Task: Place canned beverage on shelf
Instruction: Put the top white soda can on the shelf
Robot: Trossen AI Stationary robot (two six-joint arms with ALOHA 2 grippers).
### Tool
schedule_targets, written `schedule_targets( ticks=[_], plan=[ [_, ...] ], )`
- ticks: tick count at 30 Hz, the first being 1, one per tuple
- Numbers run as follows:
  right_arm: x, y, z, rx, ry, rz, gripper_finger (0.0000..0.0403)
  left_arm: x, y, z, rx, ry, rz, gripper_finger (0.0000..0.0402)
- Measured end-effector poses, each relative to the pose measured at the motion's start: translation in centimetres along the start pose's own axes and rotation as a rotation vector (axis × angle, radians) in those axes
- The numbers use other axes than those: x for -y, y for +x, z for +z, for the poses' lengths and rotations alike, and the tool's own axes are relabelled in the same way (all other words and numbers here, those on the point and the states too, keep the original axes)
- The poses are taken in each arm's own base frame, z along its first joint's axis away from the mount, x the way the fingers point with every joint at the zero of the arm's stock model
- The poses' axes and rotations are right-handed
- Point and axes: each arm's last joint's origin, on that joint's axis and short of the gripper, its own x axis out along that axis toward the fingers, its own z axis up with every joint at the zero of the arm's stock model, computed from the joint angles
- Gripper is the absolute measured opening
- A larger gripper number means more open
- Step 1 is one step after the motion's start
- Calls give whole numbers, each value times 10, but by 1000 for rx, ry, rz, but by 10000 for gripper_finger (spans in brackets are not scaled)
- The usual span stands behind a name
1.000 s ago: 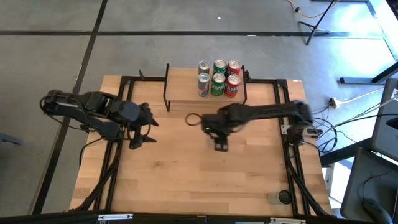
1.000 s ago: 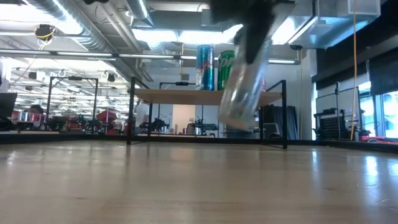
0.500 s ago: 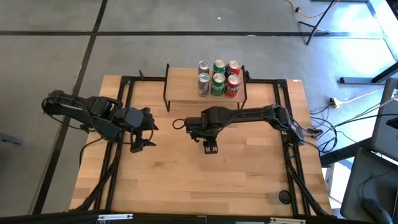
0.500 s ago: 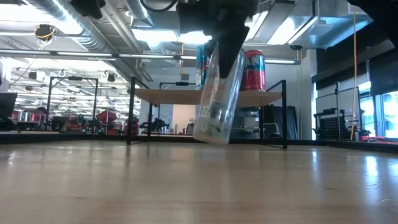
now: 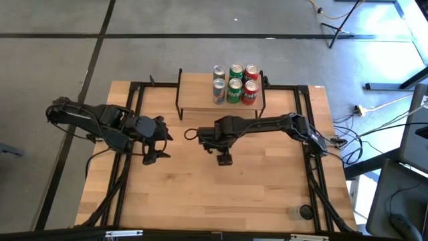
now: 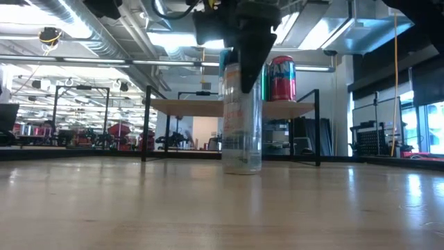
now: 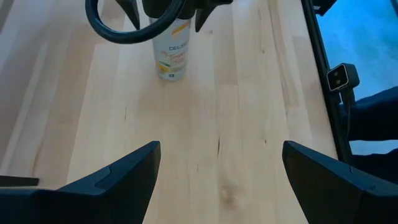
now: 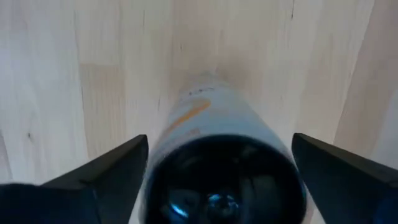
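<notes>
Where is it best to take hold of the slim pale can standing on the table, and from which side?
Grip the slim can at its upper wall, coming from straight above: it stands upright, and its round sides are free. The right end effector clasps it so.

A slim pale can with orange marking stands upright on the bench near its middle — just in front of the shelf, a light-wood top on thin black legs at the far edge — which carries six cans on its right end.
</notes>
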Motion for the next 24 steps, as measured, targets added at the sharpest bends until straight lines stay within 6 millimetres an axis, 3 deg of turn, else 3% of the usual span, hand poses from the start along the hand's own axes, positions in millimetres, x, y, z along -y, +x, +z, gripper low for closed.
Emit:
schedule_targets(
  ticks=[6,9,16,20,24],
  plan=[
    [0,-1,0,6,0,2,371,-1,0,0,10,0,33,324],
    [-1,-10,-3,-20,12,11,359,-2,0,1,16,0,53,324],
    [-11,-72,-25,56,60,40,353,2,12,9,37,-15,22,324],
    [-23,-114,-46,165,81,26,353,6,34,21,57,-8,-13,322],
    [-40,-141,-64,255,73,-26,353,2,61,37,96,7,-2,317]
  ],
)
